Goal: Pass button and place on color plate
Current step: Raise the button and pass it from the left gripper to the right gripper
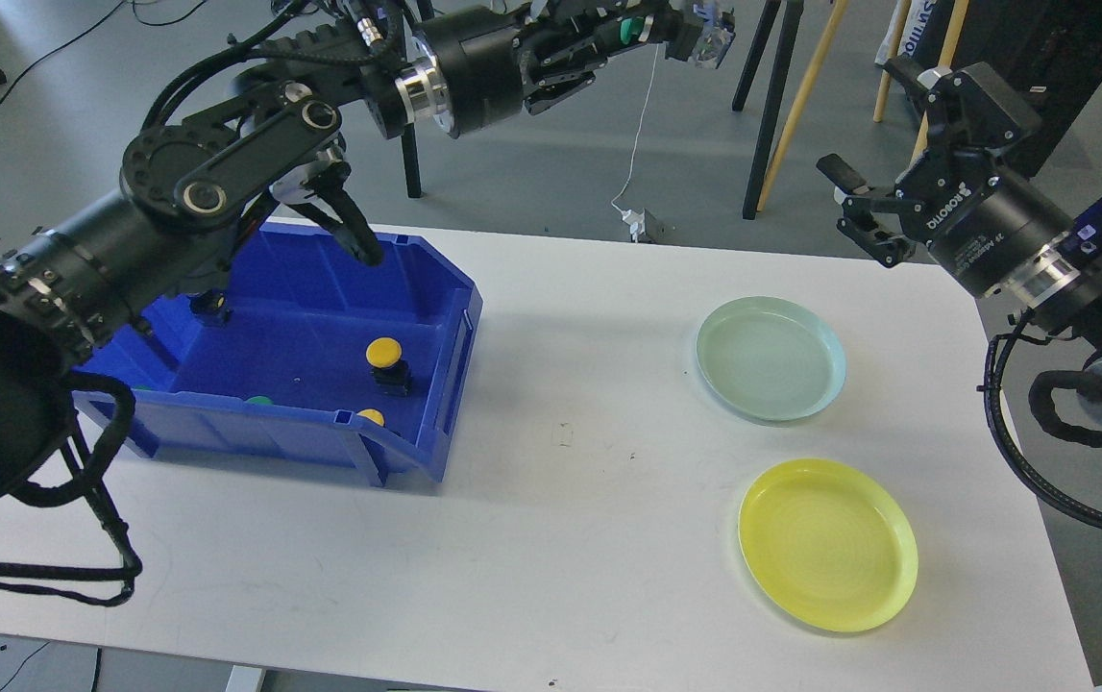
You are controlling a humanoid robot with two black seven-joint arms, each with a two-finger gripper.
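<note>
My left gripper [671,29] is raised high above the table's far edge and is shut on a green button [629,29], whose grey body sticks out past the fingertips. My right gripper [872,168] is open and empty, up in the air to the right of the left one, with a gap between them. The pale green plate [771,358] and the yellow plate [828,544] lie empty on the right of the white table. The blue bin [301,360] on the left holds a yellow button [385,358], another yellow one [371,416] and a green one [260,399].
The white table [551,500] carries only the bin and the two plates. My left arm [214,183] stretches over the bin's back left. Tripod legs [771,106], wooden poles and a black cabinet stand on the floor behind.
</note>
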